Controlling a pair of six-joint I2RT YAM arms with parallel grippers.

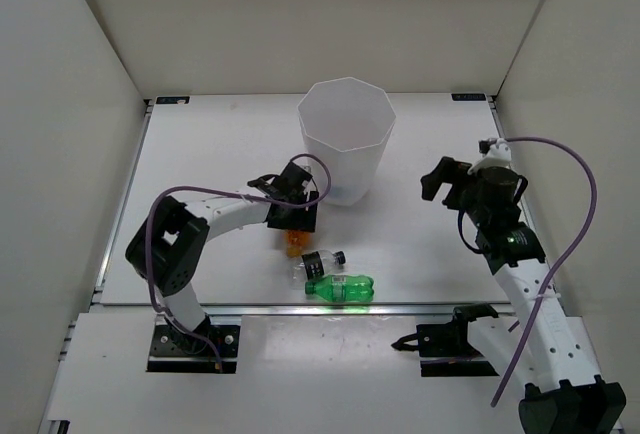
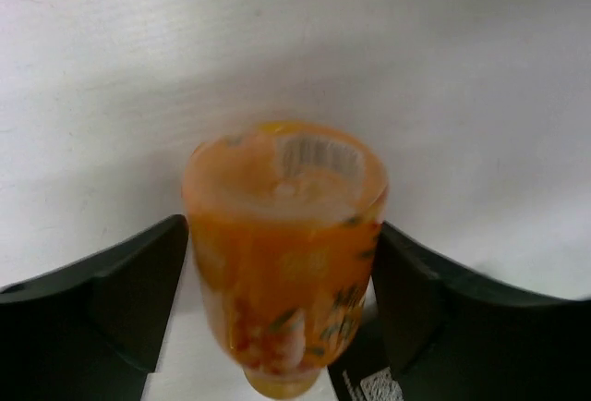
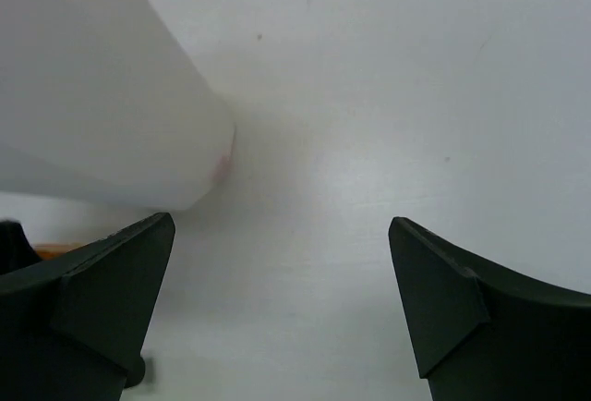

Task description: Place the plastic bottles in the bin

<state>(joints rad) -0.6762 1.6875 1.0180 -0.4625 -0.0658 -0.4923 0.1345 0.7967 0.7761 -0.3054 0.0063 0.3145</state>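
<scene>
The white bin (image 1: 347, 139) stands at the back middle of the table. My left gripper (image 1: 294, 232) is just in front of it, closing on the orange bottle (image 1: 295, 245). In the left wrist view the orange bottle (image 2: 284, 235) fills the gap between both black fingers (image 2: 138, 295). The clear bottle with the black label (image 1: 322, 262) and the green bottle (image 1: 340, 289) lie on the table closer to the near edge. My right gripper (image 1: 437, 182) is open and empty right of the bin, whose wall (image 3: 102, 96) shows in its wrist view. The red-capped and blue-labelled bottles are out of view.
White walls enclose the table (image 1: 220, 154) on the left, back and right. The table's near edge (image 1: 330, 305) runs just in front of the green bottle. The right arm's cable (image 1: 575, 194) loops out to the right.
</scene>
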